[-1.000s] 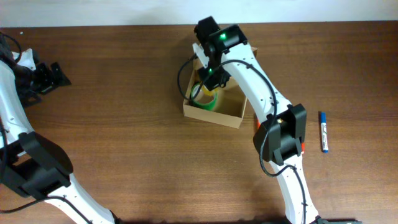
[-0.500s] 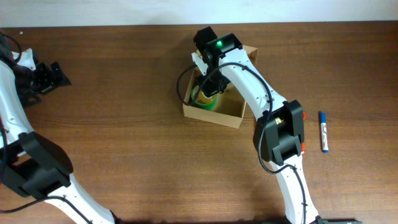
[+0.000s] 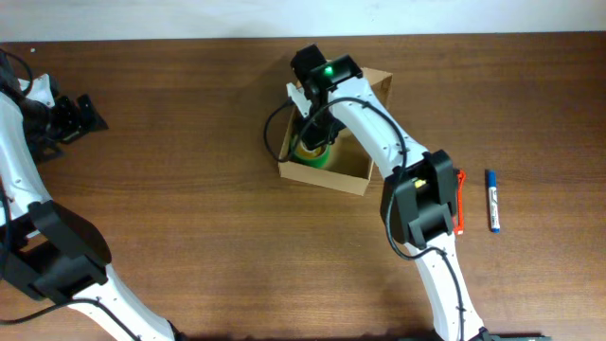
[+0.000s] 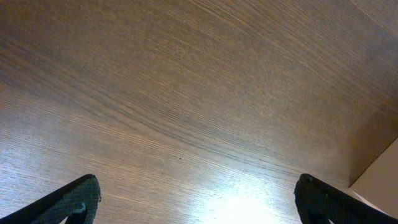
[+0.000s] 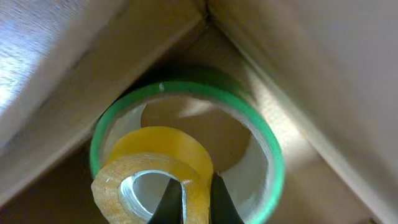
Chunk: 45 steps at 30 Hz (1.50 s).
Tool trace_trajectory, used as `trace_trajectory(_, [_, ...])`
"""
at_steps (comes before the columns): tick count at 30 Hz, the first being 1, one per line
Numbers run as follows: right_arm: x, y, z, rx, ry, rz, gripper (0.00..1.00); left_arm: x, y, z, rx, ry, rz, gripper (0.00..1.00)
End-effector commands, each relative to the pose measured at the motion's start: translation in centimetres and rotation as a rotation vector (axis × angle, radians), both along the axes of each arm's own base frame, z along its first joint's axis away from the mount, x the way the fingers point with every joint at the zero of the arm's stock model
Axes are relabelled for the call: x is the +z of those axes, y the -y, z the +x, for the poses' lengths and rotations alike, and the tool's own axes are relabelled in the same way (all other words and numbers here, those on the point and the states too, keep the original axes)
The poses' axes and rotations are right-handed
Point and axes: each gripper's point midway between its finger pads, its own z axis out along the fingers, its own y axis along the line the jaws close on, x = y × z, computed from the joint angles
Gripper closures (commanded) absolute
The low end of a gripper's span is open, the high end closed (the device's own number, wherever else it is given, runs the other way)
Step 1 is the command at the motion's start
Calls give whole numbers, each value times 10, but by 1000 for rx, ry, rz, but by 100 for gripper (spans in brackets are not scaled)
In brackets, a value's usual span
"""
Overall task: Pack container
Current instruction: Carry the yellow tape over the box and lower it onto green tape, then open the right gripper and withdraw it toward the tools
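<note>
Packing looks partway done. A green tape roll [image 3: 311, 154] already lies flat in the near left corner of the container [image 3: 327, 176]. The right gripper [image 5: 194, 202] is down inside the box with a smaller yellow tape roll [image 5: 152, 165]. Its fingers are closed, pinching the wall of that roll, 1 finger in the core and 1 outside. In the right wrist view the yellow roll hangs over the hole of the green one, not yet released. I cannot tell whether it touches the box floor.

At least 2 things remain out on the counter [image 3: 189, 208]. A blue pen [image 3: 492, 200] lies well right of the box, and an orange item [image 3: 461, 201] sits just left of the pen, half hidden by the right arm. If they belong in the load, they are left to do, and so is closing the box.

The left gripper [image 3: 90, 112] waits at the far left of the counter, well apart from the box, fingers spread wide and holding nothing.

The container is a plain tan cardboard box, unmarked, open at the top, sitting slightly skewed at the far middle of the counter. Its walls stand straight and look undamaged. The arm covers much of its far side, so the flap cannot be made out.
</note>
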Motion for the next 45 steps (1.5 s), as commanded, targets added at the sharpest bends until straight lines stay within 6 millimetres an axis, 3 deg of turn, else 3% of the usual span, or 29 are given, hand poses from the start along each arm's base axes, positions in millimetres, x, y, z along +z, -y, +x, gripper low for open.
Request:
trace_trajectory(1, [-13, -11, -9, 18, -35, 4, 96, 1, 1, -1, -18, 8, -3, 1])
trace_trajectory(11, [-15, 2, -4, 12, -6, -66, 67, 1, 1, -1, -18, 8, -3, 0])
trace_trajectory(18, [-1, 0, 0, 11, 17, -53, 65, 1, 1, -1, -18, 8, -4, 0])
trace_trajectory(22, [24, 1, 3, 7, 49, -51, 66, 1, 1, -1, -18, 8, -3, 0])
trace_trajectory(25, [55, 6, 7, 0, 106, -52, 66, 1, 1, -1, -18, 8, -3, 0])
trace_trajectory(31, [142, 28, 6, -47, 251, 17, 66, 1, 1, -1, -18, 8, -4, 0])
trace_trajectory(35, [221, 63, -8, -106, 400, 73, 65, 1, 1, -1, -18, 8, -3, 0])
trace_trajectory(39, [284, 126, -37, -217, 552, 87, 64, 1, 1, -1, -18, 8, -3, 0])
trace_trajectory(42, [311, 190, -66, -353, 658, 39, 59, 1, 1, -1, -18, 8, -4, 0])
trace_trajectory(45, [308, 245, -99, -503, 655, -14, 54, 1, 1, -1, -18, 8, -4, 0])
